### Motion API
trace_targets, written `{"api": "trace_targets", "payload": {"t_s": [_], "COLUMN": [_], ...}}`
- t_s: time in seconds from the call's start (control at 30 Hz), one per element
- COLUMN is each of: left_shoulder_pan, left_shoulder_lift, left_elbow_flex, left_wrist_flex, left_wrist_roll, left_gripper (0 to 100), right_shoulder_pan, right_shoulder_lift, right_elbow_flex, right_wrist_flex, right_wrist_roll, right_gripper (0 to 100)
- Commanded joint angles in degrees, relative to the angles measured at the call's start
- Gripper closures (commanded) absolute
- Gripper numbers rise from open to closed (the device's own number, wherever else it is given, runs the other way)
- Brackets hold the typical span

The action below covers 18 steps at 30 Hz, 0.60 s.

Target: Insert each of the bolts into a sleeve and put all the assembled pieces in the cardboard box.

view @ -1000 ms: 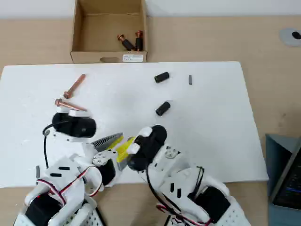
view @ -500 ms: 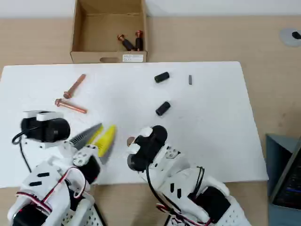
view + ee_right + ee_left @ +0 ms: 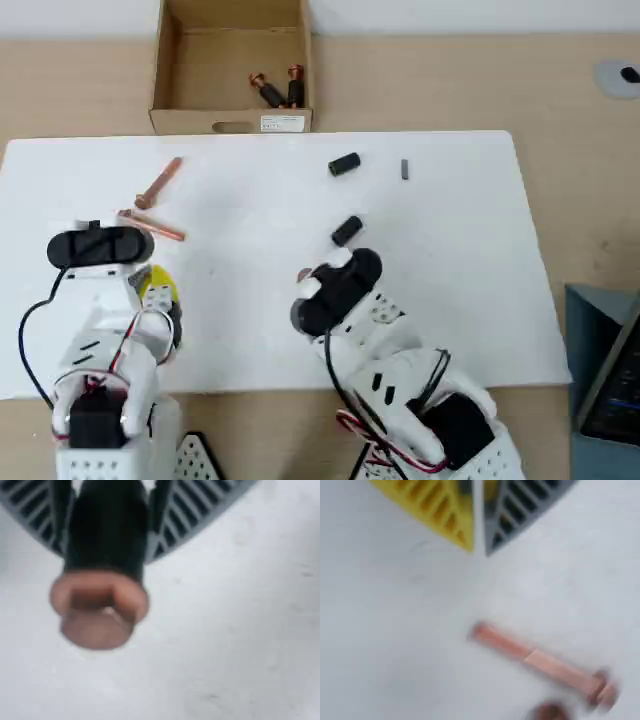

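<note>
My right gripper (image 3: 107, 560) is shut on a black sleeve (image 3: 106, 530) with a copper bolt head (image 3: 98, 611) sticking out of its end. In the high view this assembled piece (image 3: 303, 276) sits near the middle of the white mat. My left gripper (image 3: 479, 549) hangs shut and empty just above a loose copper bolt (image 3: 535, 661). In the high view the left gripper (image 3: 157, 286) is at the mat's left, close to two loose bolts (image 3: 160, 182) (image 3: 152, 226). Two loose black sleeves (image 3: 344, 164) (image 3: 347, 230) lie mid-mat. The cardboard box (image 3: 165, 70) holds two assembled pieces (image 3: 270, 92) (image 3: 296, 86).
The white mat (image 3: 470, 280) covers most of the wooden table. A small grey stick (image 3: 404, 170) lies near the far sleeve. A dark device (image 3: 605, 380) sits off the mat's right edge, and a grey disc (image 3: 620, 76) lies at the far right.
The left arm has swung left, away from the right gripper and over to the loose bolts. The right arm shifted slightly right and farther in, still holding the sleeve with the bolt.
</note>
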Motion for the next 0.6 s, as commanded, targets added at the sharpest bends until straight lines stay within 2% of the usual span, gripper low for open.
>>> {"api": "trace_targets", "payload": {"t_s": [0.0, 0.23, 0.57], "left_shoulder_pan": [-4.6, -5.6, -5.6], "left_shoulder_lift": [-0.3, -0.3, -0.3], "left_elbow_flex": [5.5, 11.2, 14.2], "left_wrist_flex": [-5.9, -9.1, -9.1], "left_wrist_roll": [-1.4, -4.8, -4.8], "left_gripper": [98, 98, 98], "right_shoulder_pan": [2.2, 3.1, 9.7], "right_shoulder_lift": [-5.8, 2.9, 41.0], "right_elbow_flex": [-1.2, -7.1, -29.4], "right_wrist_flex": [-1.8, -4.9, -19.2], "right_wrist_roll": [3.5, 3.7, 3.6], "right_gripper": [98.9, 98.9, 98.9]}}
